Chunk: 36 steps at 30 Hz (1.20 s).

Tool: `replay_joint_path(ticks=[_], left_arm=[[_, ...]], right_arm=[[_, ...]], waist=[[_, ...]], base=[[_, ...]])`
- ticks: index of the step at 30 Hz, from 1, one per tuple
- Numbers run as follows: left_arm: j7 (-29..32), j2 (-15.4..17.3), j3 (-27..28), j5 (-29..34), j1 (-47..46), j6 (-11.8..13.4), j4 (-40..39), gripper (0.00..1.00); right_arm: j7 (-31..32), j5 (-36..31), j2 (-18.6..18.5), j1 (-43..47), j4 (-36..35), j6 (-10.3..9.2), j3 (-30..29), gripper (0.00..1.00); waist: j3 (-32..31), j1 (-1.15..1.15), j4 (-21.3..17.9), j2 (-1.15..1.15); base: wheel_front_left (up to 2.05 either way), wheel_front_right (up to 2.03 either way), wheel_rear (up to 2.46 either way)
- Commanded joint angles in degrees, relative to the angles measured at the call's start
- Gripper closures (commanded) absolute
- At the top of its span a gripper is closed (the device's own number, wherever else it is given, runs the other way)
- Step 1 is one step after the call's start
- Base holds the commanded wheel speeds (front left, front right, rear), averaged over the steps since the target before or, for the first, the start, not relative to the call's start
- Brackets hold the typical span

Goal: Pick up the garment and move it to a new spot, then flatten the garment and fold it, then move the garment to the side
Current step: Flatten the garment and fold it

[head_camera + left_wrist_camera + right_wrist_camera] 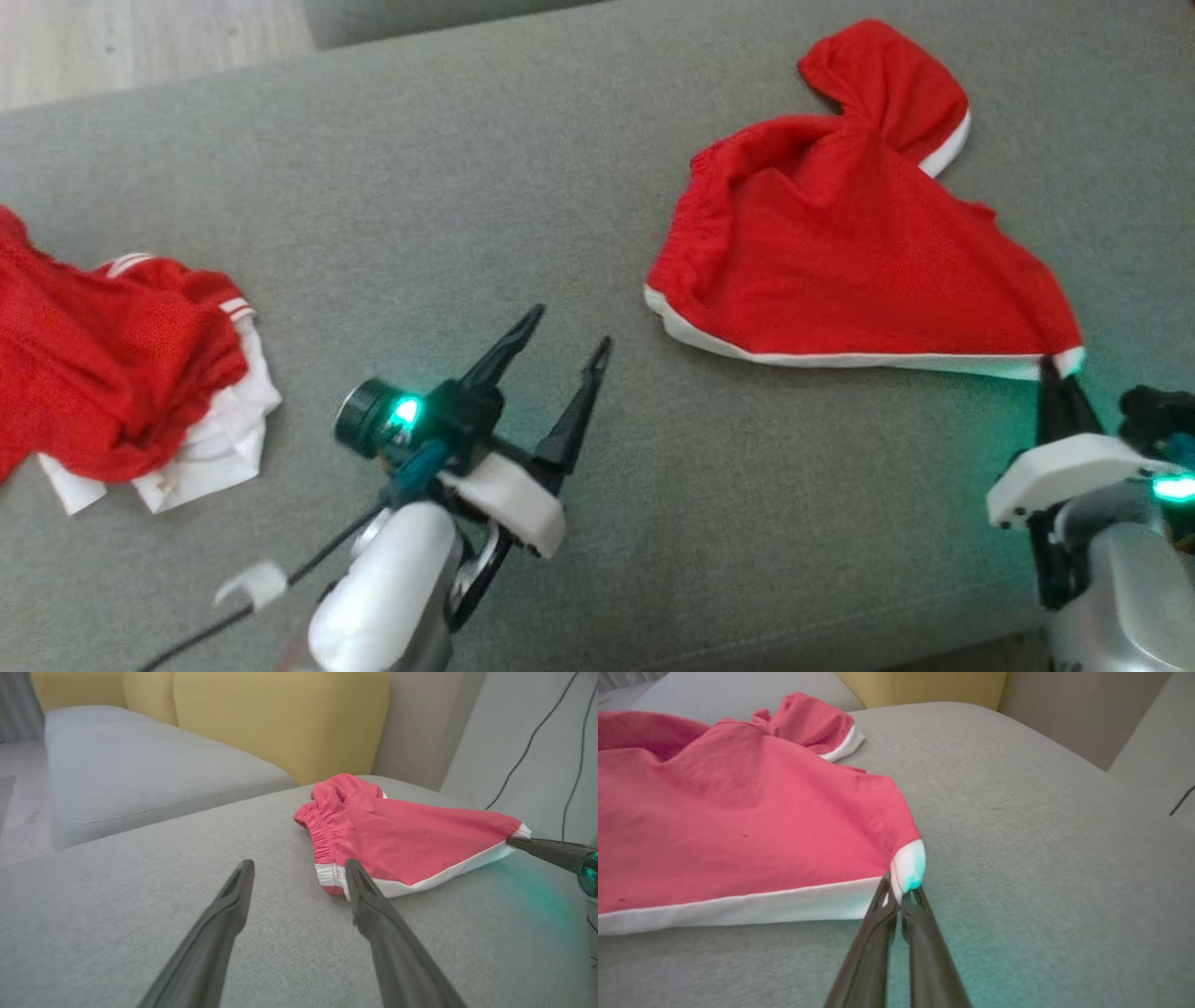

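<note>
Here, right gripper point(1053, 366) pinches the white-trimmed corner of the red shorts point(840, 252) on the grey sofa cushion point(467, 168).
Left gripper point(572, 325) spread wide, empty, over bare cushion beside the shorts. Crumpled red-and-white garment point(112, 373) far left, cut off by frame edge, type unclear.

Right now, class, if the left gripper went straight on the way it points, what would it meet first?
Likely the white-hemmed corner of the red shorts, though the left gripper may brush the grey cushion first; depth is unclear.
</note>
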Motion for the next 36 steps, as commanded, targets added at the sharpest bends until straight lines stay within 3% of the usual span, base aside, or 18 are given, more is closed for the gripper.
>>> replay_joint_path(ticks=[1,16,35,36], left_arm=[[0.4,0.3,0.5,-0.2,-3.9,-0.6,-0.5,0.0],[-0.3,0.2,-14.7,-5.6,-18.1,-1.9,12.3,0.0],[-4.6,-0.7,-23.1,-11.9,-26.4,-1.9,24.2,0.0],[-4.7,-0.7,-23.5,-12.4,-26.6,-1.9,24.4,0.25]], right_arm=[[0.4,-0.6,-0.4,-1.0,-2.0,0.37,-0.1,1.0],[-0.4,1.2,-0.4,-5.1,-0.7,0.37,1.9,1.0],[-1.4,2.9,-0.4,-6.7,-0.2,0.37,5.0,1.0],[-1.5,3.0,-0.4,-6.7,-0.2,0.37,5.0,1.0]], waist=[[1.6,0.0,-1.0,0.0],[7.1,0.0,-4.1,0.0],[9.2,0.0,-5.4,0.0],[9.3,0.0,-5.4,0.0]], base=[[0.0,0.0,0.0],[0.0,0.0,0.0],[0.0,0.0,0.0],[0.0,0.0,0.0]])
